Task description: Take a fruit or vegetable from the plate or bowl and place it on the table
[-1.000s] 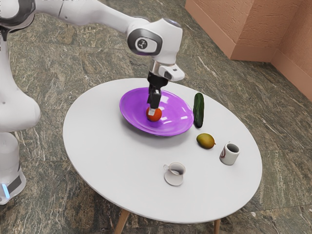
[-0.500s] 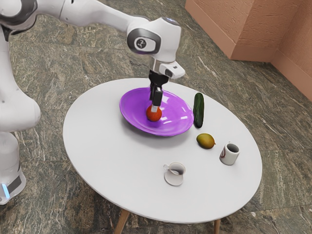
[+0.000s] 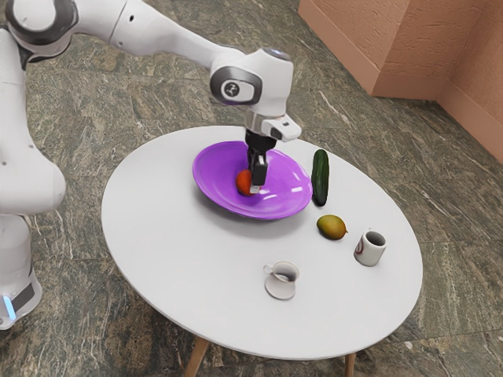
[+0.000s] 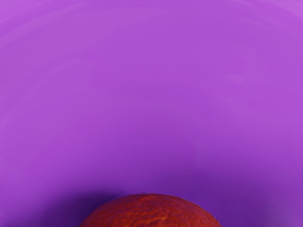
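A floor of streaked grey-brown stone (image 3: 78,102) runs up to a rough terracotta-coloured wall (image 3: 393,47), and on it stands a round white table (image 3: 181,259) on wooden legs. The task's thing, a round, rough-skinned red-orange fruit (image 3: 243,183), lies inside the wide, shallow, glossy purple bowl (image 3: 287,184), and the black two-finger gripper (image 3: 253,187) is down in the bowl with it, partly in front of the fruit in the exterior view. So the reach looks about done, and the step in hand seems to be the grasp; whether the gripper is open or closed on the fruit, I cannot tell. No lift shows. Left to do, as I judge it: make the grip sure, raise the fruit clear of the rim, carry it out over bare table, lower it and let go. The long dark green cucumber (image 3: 321,178) beside the bowl and the oval yellow-brown fruit (image 3: 332,227) are on the table already, near the white mug (image 3: 369,248), but the fruit at the gripper is not yet among them, so the placing remains undone.
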{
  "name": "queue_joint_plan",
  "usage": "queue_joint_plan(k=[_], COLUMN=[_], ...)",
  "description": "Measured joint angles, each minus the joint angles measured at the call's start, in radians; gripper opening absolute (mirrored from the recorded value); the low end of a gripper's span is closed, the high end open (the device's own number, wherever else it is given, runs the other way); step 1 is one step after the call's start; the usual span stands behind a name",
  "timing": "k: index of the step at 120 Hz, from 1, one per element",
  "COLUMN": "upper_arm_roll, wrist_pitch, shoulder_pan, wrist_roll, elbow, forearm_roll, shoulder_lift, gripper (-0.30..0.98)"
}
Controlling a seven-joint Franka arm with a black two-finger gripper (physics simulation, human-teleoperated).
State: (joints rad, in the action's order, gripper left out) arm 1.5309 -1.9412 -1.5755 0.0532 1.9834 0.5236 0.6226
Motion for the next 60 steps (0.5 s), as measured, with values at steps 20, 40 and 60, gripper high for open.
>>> queue_joint_plan(k=[20,40,60], upper_arm_roll=[-0.02,-0.088,-0.445], wrist_pitch=[0.048,0.225,0.333], shoulder_pan=[-0.018,-0.011,0.211], wrist_roll=[0.034,0.064,0.083], elbow=[-0.081,-0.139,0.042], forearm_roll=[0.023,-0.026,-0.264], shoulder_lift=[-0.004,-0.018,-0.085], gripper=[0.24,0.18,0.16])
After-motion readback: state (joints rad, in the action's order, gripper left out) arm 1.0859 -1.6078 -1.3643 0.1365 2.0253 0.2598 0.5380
